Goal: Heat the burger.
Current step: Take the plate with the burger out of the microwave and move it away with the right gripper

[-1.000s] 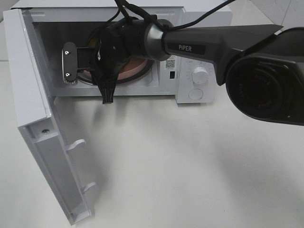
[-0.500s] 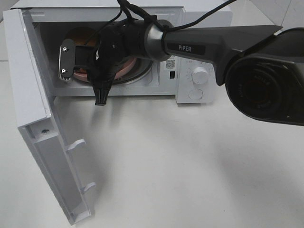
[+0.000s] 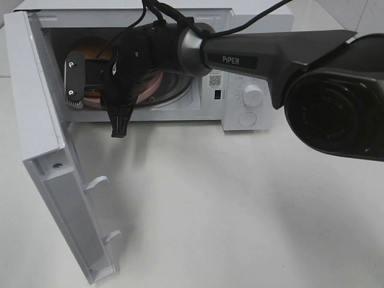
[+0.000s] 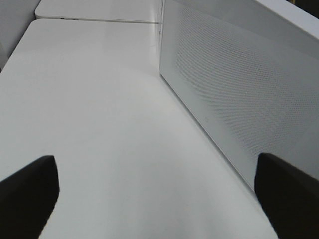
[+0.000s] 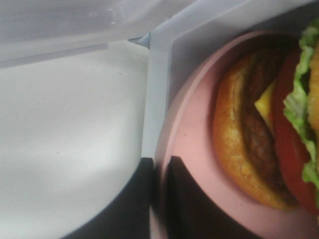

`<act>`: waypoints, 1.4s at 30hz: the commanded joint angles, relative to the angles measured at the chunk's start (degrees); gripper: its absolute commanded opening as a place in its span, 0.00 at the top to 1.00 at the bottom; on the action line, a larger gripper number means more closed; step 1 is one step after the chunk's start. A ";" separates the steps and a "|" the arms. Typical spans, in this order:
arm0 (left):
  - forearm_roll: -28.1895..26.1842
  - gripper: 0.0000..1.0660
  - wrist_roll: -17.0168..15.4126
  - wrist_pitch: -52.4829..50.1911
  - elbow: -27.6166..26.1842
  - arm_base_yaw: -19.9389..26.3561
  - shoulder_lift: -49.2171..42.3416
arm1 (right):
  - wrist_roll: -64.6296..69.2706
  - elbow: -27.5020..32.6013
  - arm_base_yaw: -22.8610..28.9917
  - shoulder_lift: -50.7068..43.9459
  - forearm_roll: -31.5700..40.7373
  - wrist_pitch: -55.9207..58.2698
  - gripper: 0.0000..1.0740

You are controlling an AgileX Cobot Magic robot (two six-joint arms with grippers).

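Pink plate (image 5: 199, 164) with the burger (image 5: 264, 129) on it is now pinched at its rim by my right jaws (image 5: 158, 199), closed tight on the edge. A second ago those jaws were wider and sat more toward 3 o'clock in the microwave (image 3: 240, 60); now the plate has slid toward 9 o'clock, near the open door (image 3: 54, 180). I think I am shifting it sideways inside, though the arm hides much of it. So the burger sits inside the oven mouth. My left jaws (image 4: 154, 199) hang wide open over the bench (image 4: 99, 99), holding nothing.
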 commanded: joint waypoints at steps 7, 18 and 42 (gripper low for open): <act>-0.23 0.06 -0.34 -0.63 0.06 0.11 -0.97 | -1.03 0.06 0.29 -2.92 0.80 2.23 1.00; -0.23 0.06 -0.34 -0.63 0.06 0.11 -0.97 | -3.21 6.42 0.29 -7.68 2.41 -0.23 1.00; -0.23 0.06 -0.34 -0.63 0.06 0.11 -0.97 | -11.97 29.79 0.29 -21.54 13.06 -11.23 1.00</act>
